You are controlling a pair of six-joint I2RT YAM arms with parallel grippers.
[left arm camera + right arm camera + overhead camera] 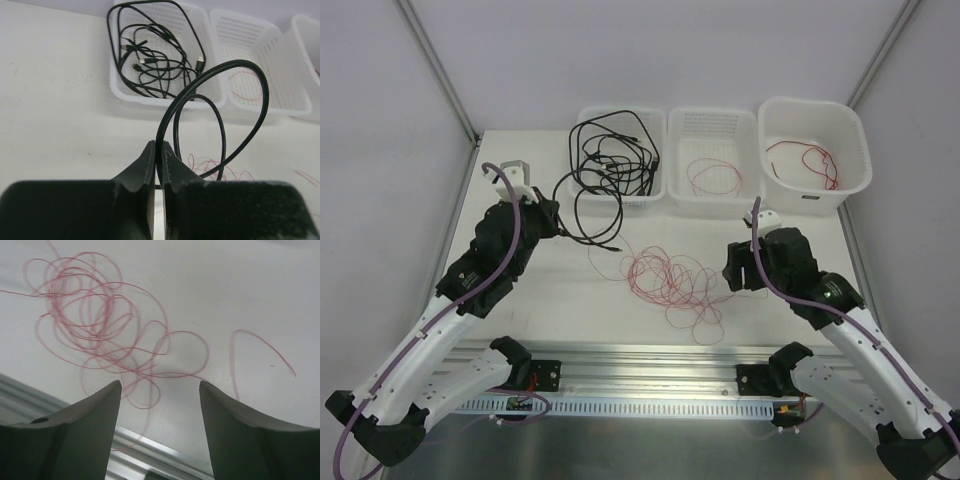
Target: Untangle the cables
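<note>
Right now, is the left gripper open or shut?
Shut. In the left wrist view the left gripper has its jaws pressed together on a black cable, whose loop rises from between them.

Glossy blk cables, thin matt red wires, perforated white plastic baskets, smooth matt white tabletop

Three white perforated plastic baskets line the counter. Thin red wires form three clumps: one inside the middle basket, one right of it, one before it. Black cables: one tangle, number unclear.
</note>
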